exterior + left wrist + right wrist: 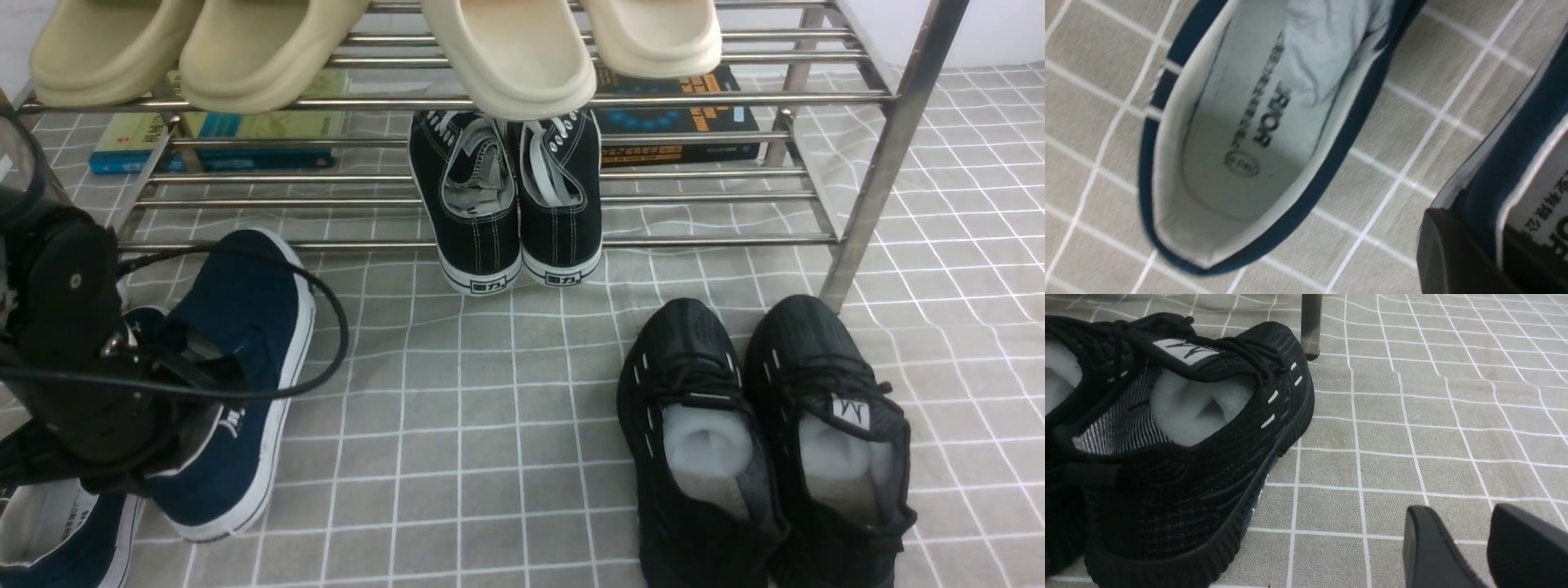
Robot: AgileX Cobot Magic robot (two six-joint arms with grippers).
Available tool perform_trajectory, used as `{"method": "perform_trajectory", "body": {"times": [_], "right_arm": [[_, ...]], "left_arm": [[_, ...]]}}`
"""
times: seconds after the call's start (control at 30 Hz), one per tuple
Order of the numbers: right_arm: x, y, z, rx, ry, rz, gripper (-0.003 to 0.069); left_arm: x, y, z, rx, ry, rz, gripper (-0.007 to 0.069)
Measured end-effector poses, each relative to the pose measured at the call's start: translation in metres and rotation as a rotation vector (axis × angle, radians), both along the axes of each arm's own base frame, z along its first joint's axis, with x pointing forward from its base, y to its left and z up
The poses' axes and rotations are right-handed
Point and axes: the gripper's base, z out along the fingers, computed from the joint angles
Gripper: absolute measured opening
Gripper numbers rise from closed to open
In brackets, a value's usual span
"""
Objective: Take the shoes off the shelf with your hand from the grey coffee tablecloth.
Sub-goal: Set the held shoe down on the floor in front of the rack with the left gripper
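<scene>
Looking at your left claw point(175, 408), you have it pinching the collar of one shoe point(245, 343), which tilts on its side over the cloth point(490, 425) just in front of the rack point(873, 180). The other shoe point(1241, 171) lies flat on the cloth beside it. Your right claw point(1466, 526) hangs spread near a black sneaker point(1188, 477).

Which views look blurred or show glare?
Front view: sharp, mild glints on the chrome tube shoe rack. Left wrist view: slightly smeared, soft insole print in the navy canvas slip-on. Right wrist view: black mesh sneaker crisp, right gripper near the lens blurred.
</scene>
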Motion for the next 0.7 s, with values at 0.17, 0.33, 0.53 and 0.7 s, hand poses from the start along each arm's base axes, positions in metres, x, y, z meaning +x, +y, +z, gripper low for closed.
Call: {"method": "perform_trajectory", "body": {"times": [0.17, 0.33, 0.53, 0.7], "right_arm": [[0.0, 0.0, 0.0, 0.0, 0.0, 0.0, 0.0239], [0.0, 0.0, 0.0, 0.0, 0.0, 0.0, 0.0239], [0.0, 0.0, 0.0, 0.0, 0.0, 0.0, 0.0239], [0.0, 0.0, 0.0, 0.0, 0.0, 0.0, 0.0239]], "left_arm": [[-0.006, 0.001, -0.003, 0.008, 0.06, 0.015, 0.0032], [-0.006, 0.001, -0.003, 0.008, 0.057, 0.012, 0.0034], [-0.005, 0.002, -0.003, 0.026, 0.056, -0.023, 0.0098], [-0.007, 0.005, 0.007, 0.059, 0.049, -0.077, 0.0236]]}}
